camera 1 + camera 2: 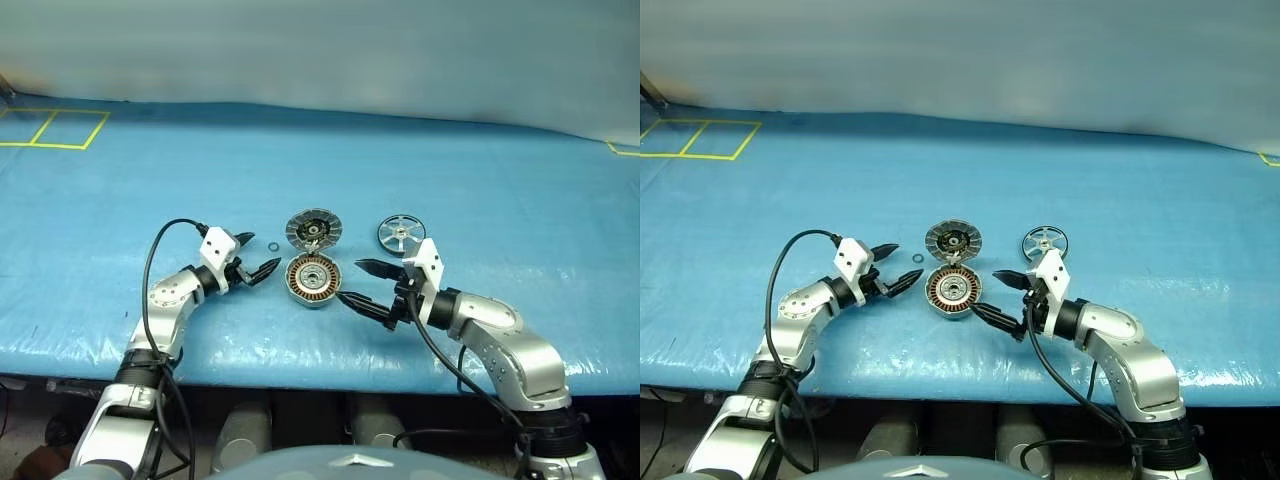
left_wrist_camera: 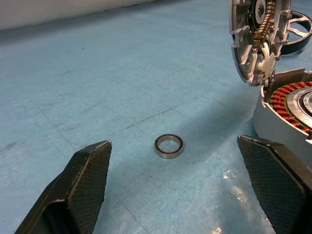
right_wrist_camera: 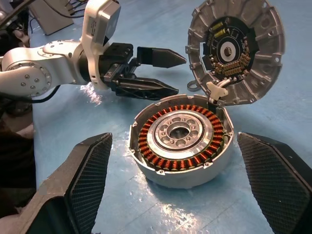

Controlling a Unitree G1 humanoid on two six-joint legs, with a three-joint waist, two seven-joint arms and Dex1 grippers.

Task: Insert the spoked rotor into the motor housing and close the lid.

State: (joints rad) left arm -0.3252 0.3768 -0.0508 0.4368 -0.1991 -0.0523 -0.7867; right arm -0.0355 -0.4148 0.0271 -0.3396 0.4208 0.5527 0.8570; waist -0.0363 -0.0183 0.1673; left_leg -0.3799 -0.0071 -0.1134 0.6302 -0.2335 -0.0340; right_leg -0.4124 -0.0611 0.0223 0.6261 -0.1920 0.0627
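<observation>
The motor housing (image 1: pixel 313 279) sits open on the blue cover, its copper windings and central hub (image 3: pixel 181 141) showing. Its hinged lid (image 1: pixel 313 229) stands tilted up behind it, finned inner face (image 3: pixel 235 51) in sight. The spoked rotor (image 1: pixel 401 235) lies flat to the right of the lid, apart from both grippers. My left gripper (image 1: pixel 262 253) is open just left of the housing, pointing at a small ring. My right gripper (image 1: pixel 352 281) is open just right of the housing, its fingers (image 3: pixel 87 180) spread narrower than the can. Neither gripper holds anything.
A tiny thin ring (image 2: pixel 169 146) lies on the cover between my left gripper's fingers and the lid. The blue table cover (image 1: pixel 480 180) stretches wide behind the parts, with yellow tape marks (image 1: pixel 55 128) at the far left. The table's front edge runs close below both grippers.
</observation>
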